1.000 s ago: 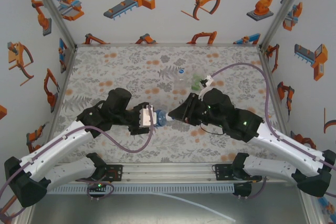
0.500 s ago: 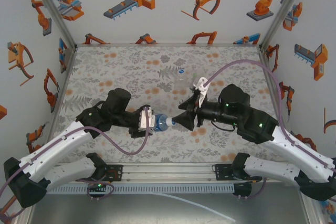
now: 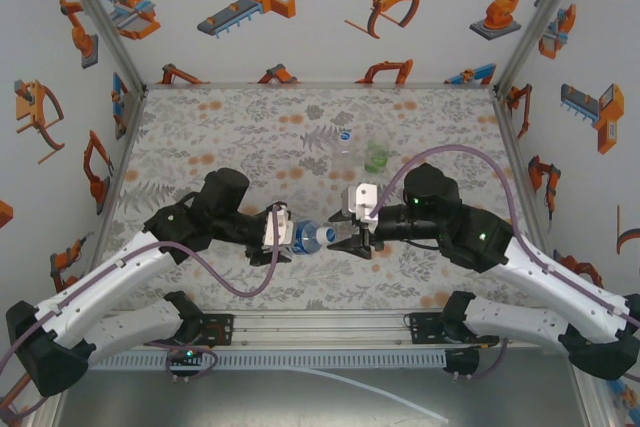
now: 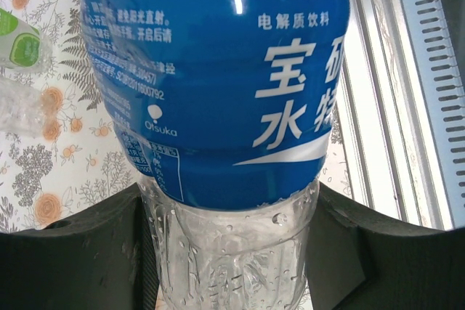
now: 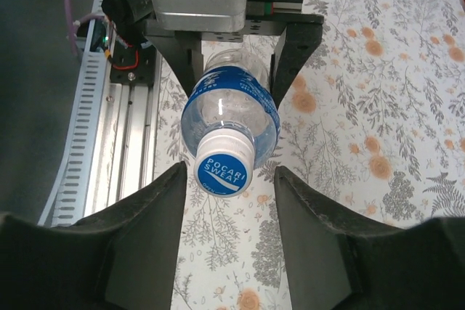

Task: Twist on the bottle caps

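Observation:
My left gripper [image 3: 296,237] is shut on the blue-label bottle [image 3: 309,238], holding it tilted above the table with its neck pointing up and right. In the left wrist view the bottle [image 4: 218,92] sits clamped at its clear base in the gripper [image 4: 232,245]. A white cap with a blue printed top [image 5: 224,167] sits on the bottle's neck [image 5: 231,117]. My right gripper [image 5: 227,183] is open, one finger on each side of the cap with a gap on both sides. From above, the right gripper [image 3: 338,237] faces the cap [image 3: 323,235].
A plain clear bottle [image 3: 345,152] and a green-tinted bottle [image 3: 377,155] stand behind the grippers at mid table. Both also lie at the left edge of the left wrist view, green [image 4: 18,41] above clear [image 4: 18,110]. The metal rail [image 3: 320,332] runs along the near edge.
The right gripper let go of the cap, rolled its wrist back round and now stands open round the cap again. The left gripper kept its hold and barely moved.

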Controlling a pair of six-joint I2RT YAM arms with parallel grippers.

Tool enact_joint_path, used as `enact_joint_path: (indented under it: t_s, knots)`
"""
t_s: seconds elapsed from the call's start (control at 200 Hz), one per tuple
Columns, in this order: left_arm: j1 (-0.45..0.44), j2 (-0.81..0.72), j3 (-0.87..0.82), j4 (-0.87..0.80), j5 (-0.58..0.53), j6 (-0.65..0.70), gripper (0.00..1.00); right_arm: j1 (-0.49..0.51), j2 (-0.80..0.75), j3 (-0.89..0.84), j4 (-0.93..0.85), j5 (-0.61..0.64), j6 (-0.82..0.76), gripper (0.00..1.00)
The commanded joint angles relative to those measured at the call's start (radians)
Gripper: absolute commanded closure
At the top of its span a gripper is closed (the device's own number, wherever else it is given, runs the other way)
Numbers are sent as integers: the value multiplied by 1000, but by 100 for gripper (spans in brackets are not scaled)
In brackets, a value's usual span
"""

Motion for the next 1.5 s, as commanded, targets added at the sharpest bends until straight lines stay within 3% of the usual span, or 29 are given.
enact_joint_path:
  t_s: [0.0, 0.195, 0.391, 0.466, 0.661, 0.796, 0.896, 1.066, 1.222, 1.497]
  knots:
    - [-4, -4, 33, -20, 37, 5, 100, 2, 1, -8, 51, -25, -26, 54]
    - [-3, 1, 33, -19, 38, 7, 100, 3, -2, -22, 81, -31, -3, 64]
    - [-3, 13, 31, -17, 31, 8, 100, 7, -3, -58, 150, -4, 138, 90]
    - [-3, 20, 30, -8, 27, 6, 100, 12, -3, -80, 196, 63, 269, 100]
    - [-3, 39, 29, -2, -3, 7, 100, 65, 6, -101, 252, 295, 690, 100]
    - [-3, 40, 21, 10, -24, 5, 100, 82, 51, -40, 100, 493, 1091, 100]
    - [-4, 41, 14, 21, -30, 2, 100, 82, 84, -9, -2, 557, 1320, 100]
    - [-3, 44, 12, 30, -54, -7, 98, 84, 98, 8, -104, 637, 1575, 100]
    - [-3, 35, 5, 32, -84, -10, 87, 86, 132, 44, -118, 637, 1588, 100]
    - [-3, 3, -24, 88, -167, -70, 45, 87, 147, 79, -168, 692, 1469, 100]
